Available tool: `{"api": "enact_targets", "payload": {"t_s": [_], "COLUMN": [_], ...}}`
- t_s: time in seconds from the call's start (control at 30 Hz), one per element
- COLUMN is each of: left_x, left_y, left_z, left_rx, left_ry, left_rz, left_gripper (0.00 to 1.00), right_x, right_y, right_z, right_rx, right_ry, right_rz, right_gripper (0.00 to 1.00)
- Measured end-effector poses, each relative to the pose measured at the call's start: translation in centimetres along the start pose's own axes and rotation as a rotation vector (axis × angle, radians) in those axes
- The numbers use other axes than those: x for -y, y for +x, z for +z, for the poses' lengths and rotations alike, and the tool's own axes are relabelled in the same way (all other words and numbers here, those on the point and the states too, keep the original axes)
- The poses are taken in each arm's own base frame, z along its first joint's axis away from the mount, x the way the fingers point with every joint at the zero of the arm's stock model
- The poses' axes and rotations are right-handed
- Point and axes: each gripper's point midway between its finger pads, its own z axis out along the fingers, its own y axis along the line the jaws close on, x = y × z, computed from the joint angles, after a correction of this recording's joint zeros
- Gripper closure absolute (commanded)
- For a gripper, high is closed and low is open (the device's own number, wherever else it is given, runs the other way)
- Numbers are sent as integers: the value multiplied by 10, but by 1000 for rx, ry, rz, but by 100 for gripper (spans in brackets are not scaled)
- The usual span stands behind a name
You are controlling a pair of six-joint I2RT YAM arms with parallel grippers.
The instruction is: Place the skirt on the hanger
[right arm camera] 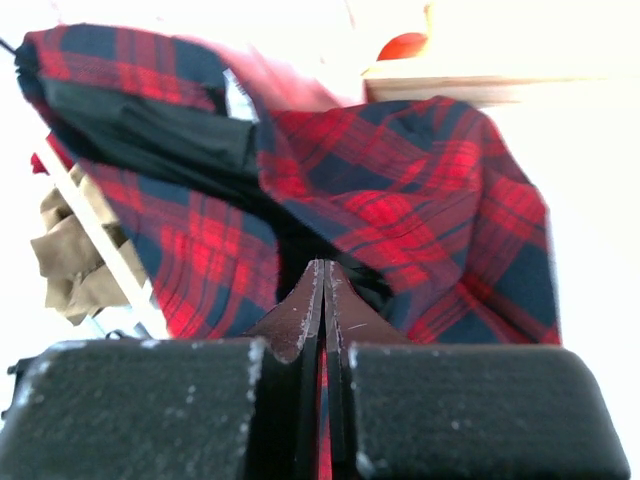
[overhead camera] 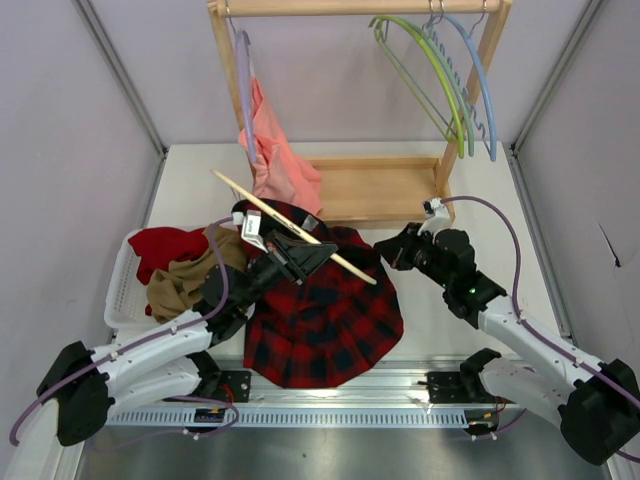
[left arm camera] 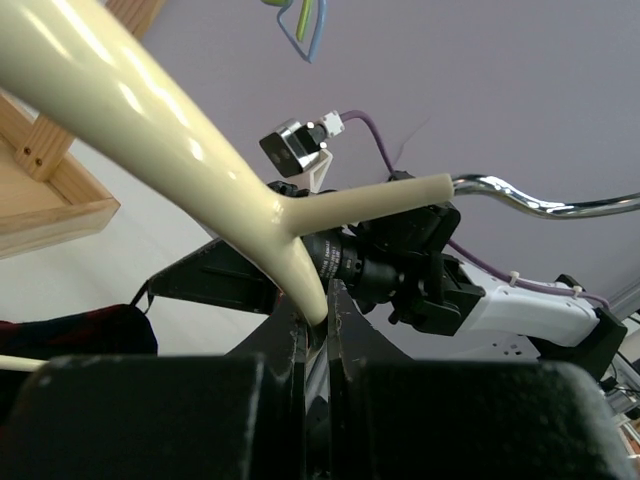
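1. We see the red and black plaid fabric skirt spread flat just in front of the pale wooden clothes rack.
2. The thin cream curved plastic hanger slants over the skirt's rack-side edge. The left gripper is clamped on it below the neck.
3. The right gripper is clenched. A sliver of plaid shows between its fingers, but it holds nothing; the skirt lies beyond its bare tips.
4. We expect limp, light, slippery cloth, best taken at the waistband. The hanger looks stiff and smooth.

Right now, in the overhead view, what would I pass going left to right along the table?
white basket → tan-brown cloth → plaid skirt → right arm. The cream hanger crosses over the skirt, so it is left out.
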Motion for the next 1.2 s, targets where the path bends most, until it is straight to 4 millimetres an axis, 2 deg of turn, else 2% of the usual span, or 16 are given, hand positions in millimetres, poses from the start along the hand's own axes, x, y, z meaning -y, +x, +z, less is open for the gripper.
{"api": "enact_targets", "payload": {"t_s": [0.13,0.37,0.77,1.2], "left_x": [-10,-31,-13,-23], "left_y": [6,22,3,2], "left_z": [7,17,31,35], "left_rx": [-21,-67,-25,-23], "left_ry": [-25,-74,-29,-59], "left_rz": [8,22,62,94], "left_gripper": [100,100,100,100], "right_x": [-11,-33,-25,-33], "right_y": [2,-13,5,6], "right_z": [-4,-22,-23,-33], "right_rx": [-9,38,-18,-27], "right_ry": [-44,-121,-111,-143], "right_rz": [-6,-19,-10,-12], "right_gripper": [100,100,100,100]}}
